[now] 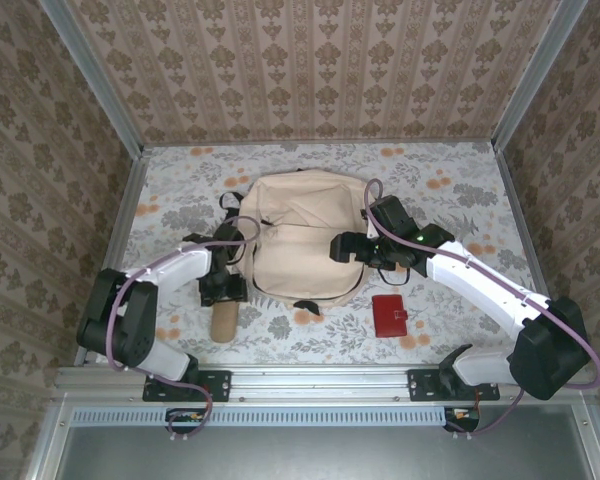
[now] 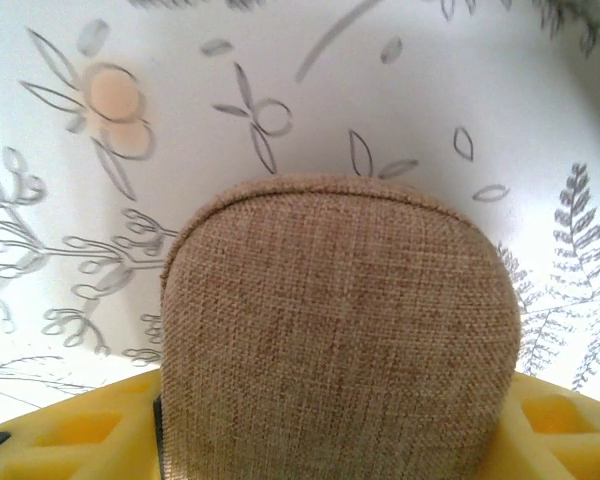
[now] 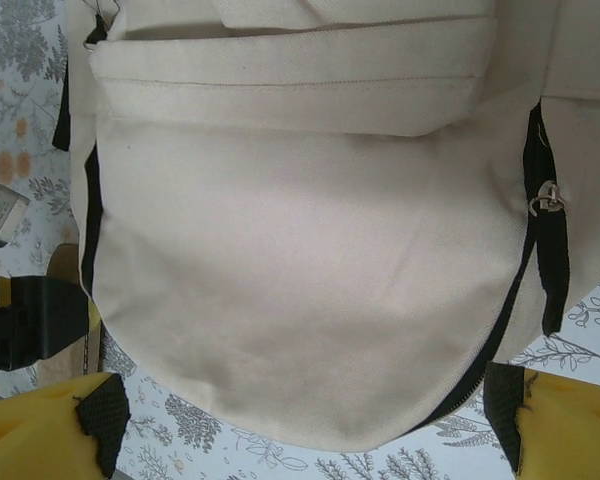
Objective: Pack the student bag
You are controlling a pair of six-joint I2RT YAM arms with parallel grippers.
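Student bag (image 1: 298, 235) lies flat in the middle of the table (image 1: 440, 200), a large cream fabric pack with black straps showing at its left edge. The overhead view takes in the whole layout: a tan pouch (image 1: 223, 322) just off the bag's near-left corner and a red wallet (image 1: 389, 315) near its near-right corner. The right wrist camera looks close on the bag's front pocket (image 3: 290, 300), its flap seam, the black zipper track curving down the right side and a metal zipper pull (image 3: 548, 197). The left wrist camera gives the coarse weave of the pouch (image 2: 340, 330) on the flowered tablecloth.

The left arm bends in from the left, with the left gripper (image 1: 223, 292) pointed down over the pouch. Its yellow fingers (image 2: 70, 430) flank the pouch and grip it. The right arm reaches in from the right, and the right gripper (image 1: 342, 248) sits above the bag's right edge, jaws wide apart and holding nothing.
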